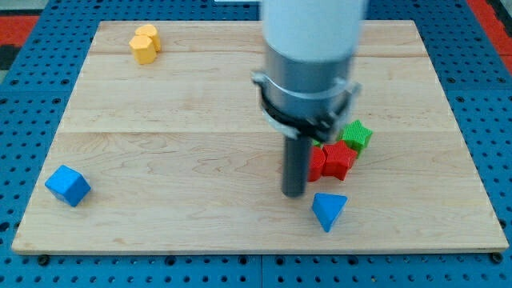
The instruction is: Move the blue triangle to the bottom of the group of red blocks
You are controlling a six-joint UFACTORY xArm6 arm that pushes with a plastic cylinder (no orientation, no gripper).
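The blue triangle (329, 210) lies near the view's bottom, right of centre. The red blocks (331, 160) sit just above it, one star-shaped, partly hidden by the rod. My tip (294, 194) rests on the board just left of the red blocks and up-left of the blue triangle, a small gap away from it.
A green star block (357, 134) touches the red blocks at their upper right. A blue cube (67, 186) lies at the view's bottom left. Yellow blocks (145, 43) sit at the top left. The wooden board (160, 144) ends close below the blue triangle.
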